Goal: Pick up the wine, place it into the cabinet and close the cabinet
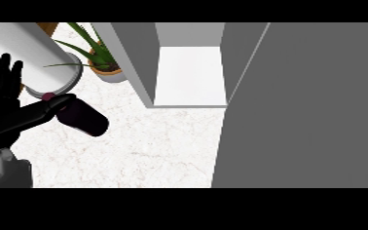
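I am seeing the wine bottle [81,117] upright at the table [151,146], left of the open cabinet [188,75]. My left robot hand [10,85] overlaps the bottle at the view's left edge; whether it is gripping, I cannot tell. Glass likely heavy, slippery, breakable; I am favouring its body.

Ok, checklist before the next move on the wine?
1. Cabinet open: ok.
2. Visible part of its shelf bare: ok.
3. Wine gripped by left robot hand: cannot tell, they overlap at the view's left edge.
4. Counter between wine and cabinet free: ok.
5. Plant out of that path: ok, it stands left of the cabinet.
6. Right robot hand visible: not ok.
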You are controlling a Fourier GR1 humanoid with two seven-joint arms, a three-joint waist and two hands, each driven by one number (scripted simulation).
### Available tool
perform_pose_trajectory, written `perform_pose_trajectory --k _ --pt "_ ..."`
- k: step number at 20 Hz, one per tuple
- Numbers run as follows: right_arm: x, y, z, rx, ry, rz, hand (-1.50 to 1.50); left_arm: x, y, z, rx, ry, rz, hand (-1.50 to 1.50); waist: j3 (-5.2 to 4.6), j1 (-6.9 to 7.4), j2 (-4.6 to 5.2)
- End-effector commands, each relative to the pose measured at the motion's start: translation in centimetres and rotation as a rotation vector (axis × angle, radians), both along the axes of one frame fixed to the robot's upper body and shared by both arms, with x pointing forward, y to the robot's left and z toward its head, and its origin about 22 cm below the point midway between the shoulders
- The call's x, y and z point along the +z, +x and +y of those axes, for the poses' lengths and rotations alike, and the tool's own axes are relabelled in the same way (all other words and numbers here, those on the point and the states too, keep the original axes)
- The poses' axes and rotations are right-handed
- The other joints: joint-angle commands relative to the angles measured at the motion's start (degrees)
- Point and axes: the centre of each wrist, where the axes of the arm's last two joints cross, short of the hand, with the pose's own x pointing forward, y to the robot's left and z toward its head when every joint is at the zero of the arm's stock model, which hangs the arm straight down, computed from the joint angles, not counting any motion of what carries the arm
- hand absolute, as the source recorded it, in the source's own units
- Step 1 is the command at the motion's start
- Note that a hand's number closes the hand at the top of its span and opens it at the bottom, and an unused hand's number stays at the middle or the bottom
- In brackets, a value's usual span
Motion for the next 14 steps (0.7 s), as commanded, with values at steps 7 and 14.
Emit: perform_pose_trajectory --k 7,14 --pt "1.0 -2.3 0.1 0.054 0.022 -0.022 -1.5 -6.4 -1.2 3.2 0.032 -0.017 0.088 -1.5 -0.03 0.24 -0.02" --pt "0.9 -3.1 -1.0 0.068 0.022 -0.045 -1.5 -11.3 -1.2 2.5 0.05 -0.008 0.108 -1.5 0.01 -0.12 0.04"
